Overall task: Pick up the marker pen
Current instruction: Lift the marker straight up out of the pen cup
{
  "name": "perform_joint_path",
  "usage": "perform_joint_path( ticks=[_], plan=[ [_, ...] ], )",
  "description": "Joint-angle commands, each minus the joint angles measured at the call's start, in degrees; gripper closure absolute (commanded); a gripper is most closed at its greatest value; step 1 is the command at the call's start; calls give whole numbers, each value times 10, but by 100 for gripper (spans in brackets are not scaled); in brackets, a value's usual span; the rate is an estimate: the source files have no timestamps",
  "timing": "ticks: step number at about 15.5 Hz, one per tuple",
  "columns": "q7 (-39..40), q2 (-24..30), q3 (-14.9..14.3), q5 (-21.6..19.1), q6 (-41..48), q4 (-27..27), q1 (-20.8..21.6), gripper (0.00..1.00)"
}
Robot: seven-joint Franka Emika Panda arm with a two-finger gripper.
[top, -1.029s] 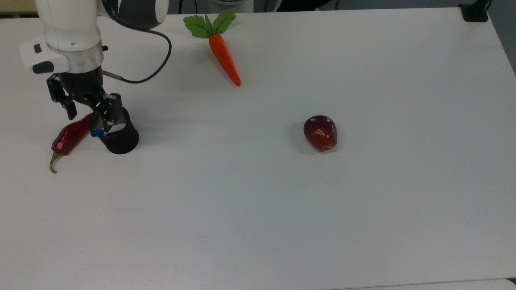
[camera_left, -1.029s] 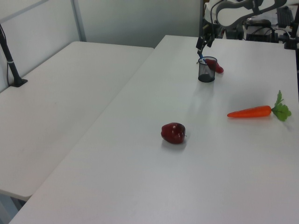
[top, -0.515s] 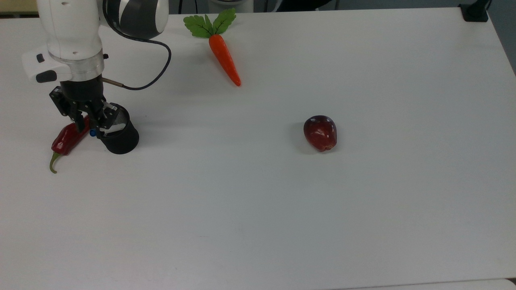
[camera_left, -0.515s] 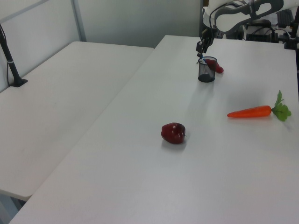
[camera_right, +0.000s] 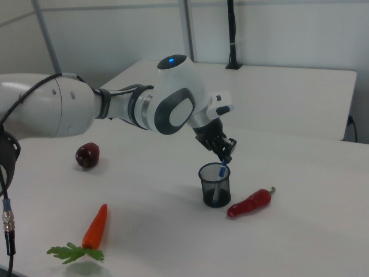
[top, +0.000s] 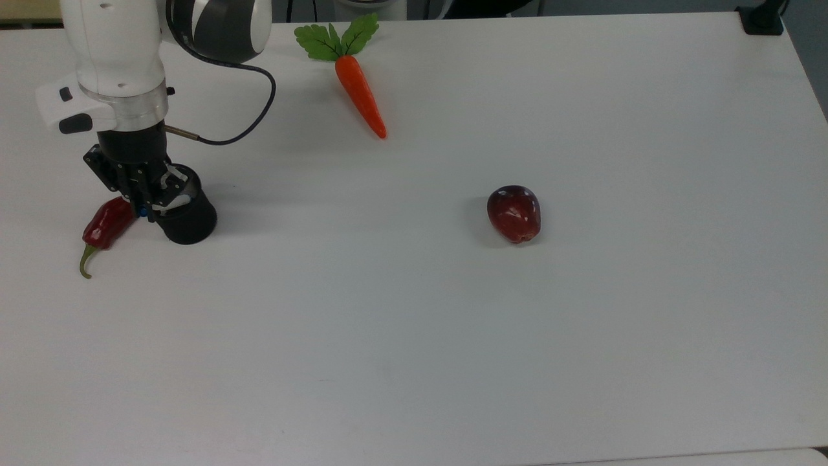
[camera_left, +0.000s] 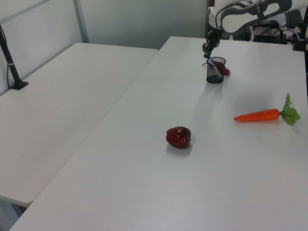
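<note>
**Marker gripped at the cup, lift yet to come**

The marker pen (camera_right: 221, 176) stands tilted in the black mesh cup (camera_right: 214, 185), its blue top poking above the rim. The gripper (camera_right: 226, 154) sits right at that top, and its fingers (camera_right: 229, 149) look closed around the blue end, though the contact itself is too small to confirm. In the top view the gripper (top: 143, 194) hangs over the cup's (top: 184, 217) left edge, just beside the red chilli (top: 107, 223).

By my judgement the reach and grasp are done, and the pen's body is inside the cup, so drawing it out remains. The carrot (top: 359, 94) and the red apple (top: 514, 213) lie well apart on the white surface (top: 453, 336), out of the way.
</note>
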State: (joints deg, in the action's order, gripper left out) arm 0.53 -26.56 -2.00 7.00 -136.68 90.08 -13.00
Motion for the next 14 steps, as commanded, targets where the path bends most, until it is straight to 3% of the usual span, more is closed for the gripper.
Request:
perform_joint_path(
  ticks=[1, 9, 14],
  plan=[
    [0, 16, 2, -3, -13, 5, 1, 89],
    [-1, 87, 4, -13, -6, 3, 1, 90],
    [-9, 105, 5, -66, 15, -24, 17, 90]
  ],
)
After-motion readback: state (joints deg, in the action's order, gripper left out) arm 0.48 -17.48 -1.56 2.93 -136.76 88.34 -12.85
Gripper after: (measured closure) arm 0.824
